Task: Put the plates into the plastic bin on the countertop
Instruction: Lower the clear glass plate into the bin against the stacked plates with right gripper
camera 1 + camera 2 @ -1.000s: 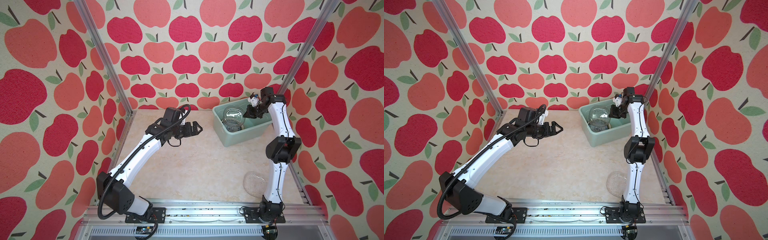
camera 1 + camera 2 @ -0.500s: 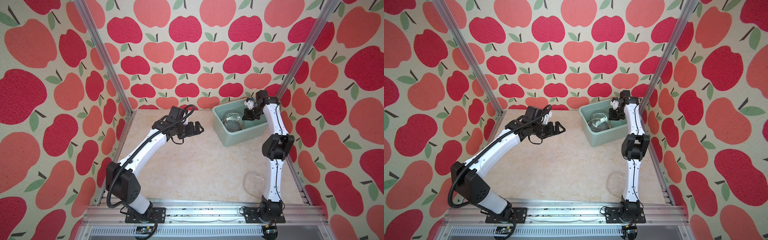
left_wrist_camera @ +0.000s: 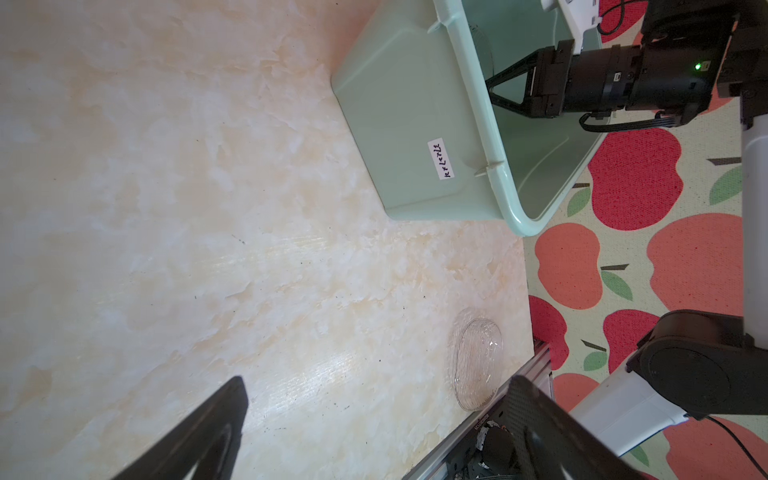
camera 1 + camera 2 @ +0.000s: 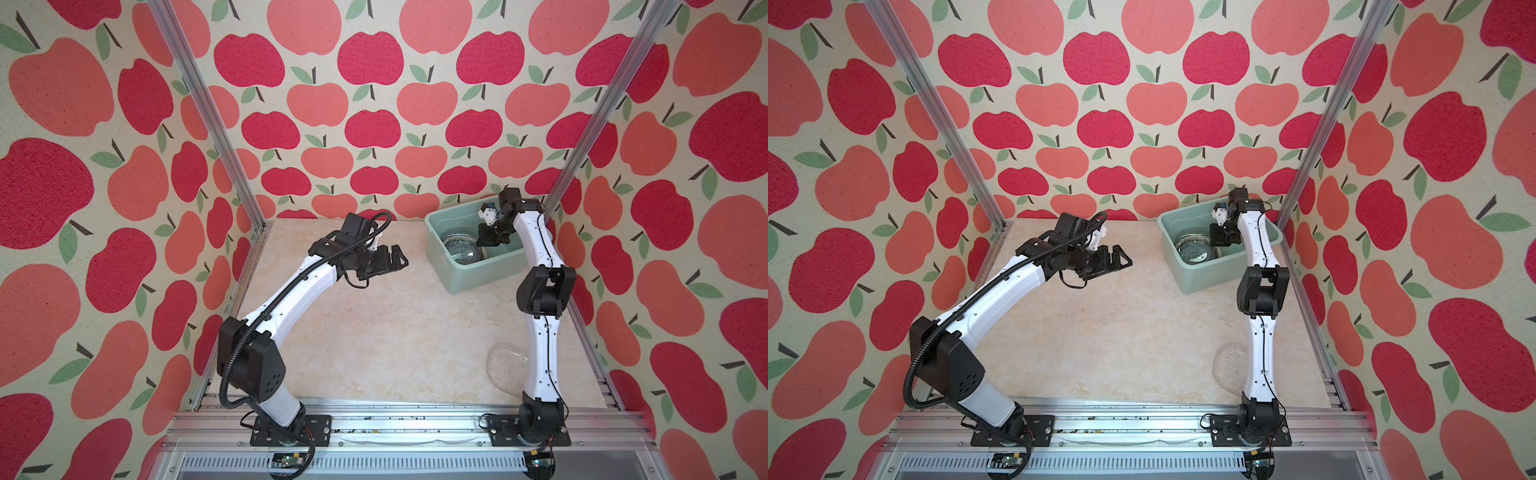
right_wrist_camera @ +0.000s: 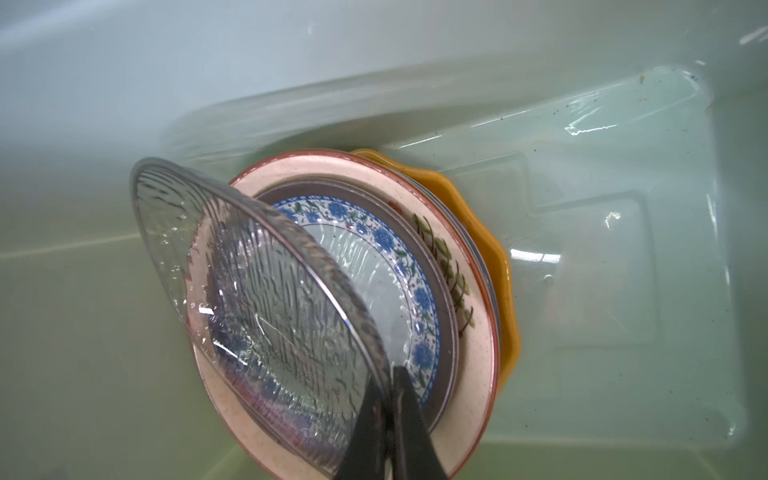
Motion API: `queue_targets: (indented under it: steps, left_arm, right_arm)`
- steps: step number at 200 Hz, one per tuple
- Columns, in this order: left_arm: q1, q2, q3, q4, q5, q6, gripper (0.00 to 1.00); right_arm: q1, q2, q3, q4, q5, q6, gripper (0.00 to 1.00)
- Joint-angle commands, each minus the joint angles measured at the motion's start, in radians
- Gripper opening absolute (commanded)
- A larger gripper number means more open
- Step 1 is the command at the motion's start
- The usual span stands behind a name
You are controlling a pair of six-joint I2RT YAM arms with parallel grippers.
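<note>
Your right hand (image 5: 386,386) pinches a tilted glass plate (image 5: 249,282) over the stack (image 5: 478,299) in the bin (image 4: 457,274); your left hand (image 4: 397,261) hangs, fingers apart, above the surface (image 4: 374,340).

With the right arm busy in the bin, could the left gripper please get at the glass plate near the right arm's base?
Probably yes: the left gripper is open, empty, with bare countertop between; the right arm overhangs one edge of the glass plate.
</note>
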Motion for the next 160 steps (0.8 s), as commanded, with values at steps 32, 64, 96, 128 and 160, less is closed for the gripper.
queue_targets:
  steps: [32, 64, 96, 128, 160]
  left_arm:
    - [0.002, 0.021, 0.046, -0.034, 0.007, 0.014, 0.99]
    - [0.002, 0.022, 0.052, -0.043, 0.003, 0.015, 0.99]
    - [0.002, 0.017, 0.047, -0.047, 0.0, 0.013, 0.99]
    - [0.003, 0.005, 0.04, -0.049, -0.005, 0.008, 0.99]
    - [0.002, -0.013, 0.039, -0.054, -0.024, 0.015, 0.99]
  right_arm:
    - [-0.008, 0.041, 0.028, 0.03, 0.032, 0.004, 0.07]
    - [-0.014, 0.045, 0.028, 0.035, 0.048, 0.012, 0.13]
    - [-0.019, 0.045, 0.027, 0.041, 0.049, 0.013, 0.17]
    - [-0.021, 0.028, 0.029, 0.044, 0.055, 0.018, 0.17]
    - [-0.02, -0.023, 0.03, 0.071, 0.103, 0.033, 0.3]
